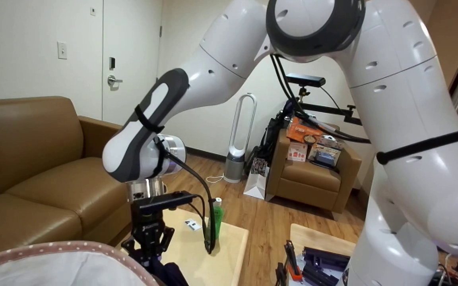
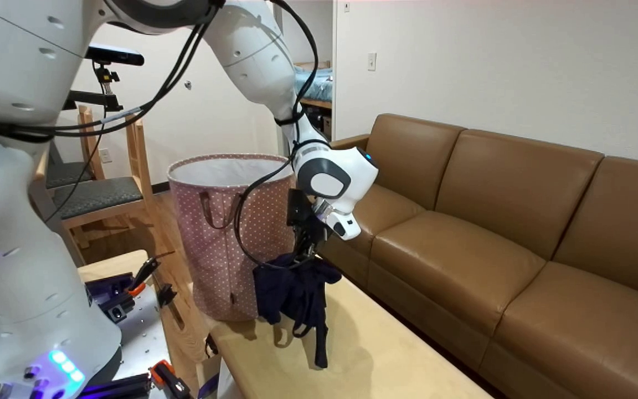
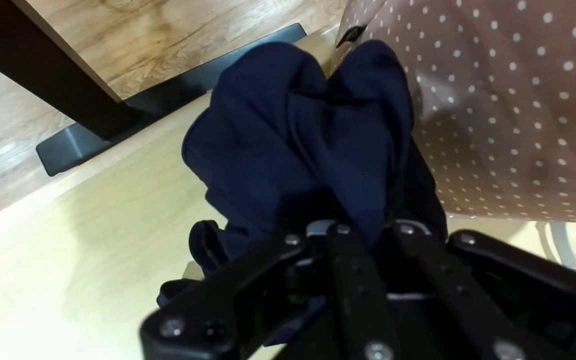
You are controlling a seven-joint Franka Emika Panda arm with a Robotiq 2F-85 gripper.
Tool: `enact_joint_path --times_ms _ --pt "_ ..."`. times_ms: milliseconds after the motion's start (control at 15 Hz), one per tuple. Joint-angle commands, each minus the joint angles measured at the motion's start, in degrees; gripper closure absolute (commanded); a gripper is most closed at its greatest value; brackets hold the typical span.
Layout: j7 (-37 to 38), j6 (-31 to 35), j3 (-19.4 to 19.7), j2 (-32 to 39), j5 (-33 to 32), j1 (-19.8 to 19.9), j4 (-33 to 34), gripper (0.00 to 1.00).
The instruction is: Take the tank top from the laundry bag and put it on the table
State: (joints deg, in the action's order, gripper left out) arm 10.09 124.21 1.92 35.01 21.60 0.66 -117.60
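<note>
Sofa (image 2: 463, 238): brown, smooth, leather-like, cut off in both exterior views. Laundry bag (image 2: 208, 266): soft pink cylinder, white dots, pale lining at the mouth; lower interior hidden, contents unreadable. Table (image 2: 396, 366): light wood, running out of frame below in both exterior views. Tank top (image 2: 291, 288): dark navy, limp, bunched so its outline is lost; out of the bag, hanging over the table, narrow strips dangling. Cannot tell if the lowest touches wood. Gripper (image 3: 366, 229): clenched on the tank top, fingertips partly buried in dark folds. Bottle (image 1: 218, 218): green, white-capped, upright on the table.
</note>
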Motion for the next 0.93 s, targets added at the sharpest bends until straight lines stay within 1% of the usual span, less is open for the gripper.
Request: enact_joint_path --times_ms 0,133,200,267,333,467,667,733,867 --pt "0.3 0.0 -0.7 0.1 -0.5 0.6 0.1 0.89" --pt "0.3 0.0 -0.6 0.4 -0.5 0.9 0.1 0.89" --pt "3.0 2.4 0.4 0.1 -1.6 -0.6 -0.2 0.93" --pt "4.0 3.9 1.1 0.1 -2.8 -1.3 -0.2 0.94" --pt "6.3 7.1 2.9 0.1 -5.9 -3.0 -0.5 0.94" --pt "8.6 11.2 4.6 0.8 -11.0 -4.8 -0.3 0.94" --pt "12.2 19.4 7.3 2.7 -18.3 -8.3 -0.5 0.94" --pt "11.5 20.6 7.6 3.9 -20.8 -8.9 -0.1 0.93" --pt "9.8 23.1 7.2 6.3 -22.9 -9.1 0.7 0.94"
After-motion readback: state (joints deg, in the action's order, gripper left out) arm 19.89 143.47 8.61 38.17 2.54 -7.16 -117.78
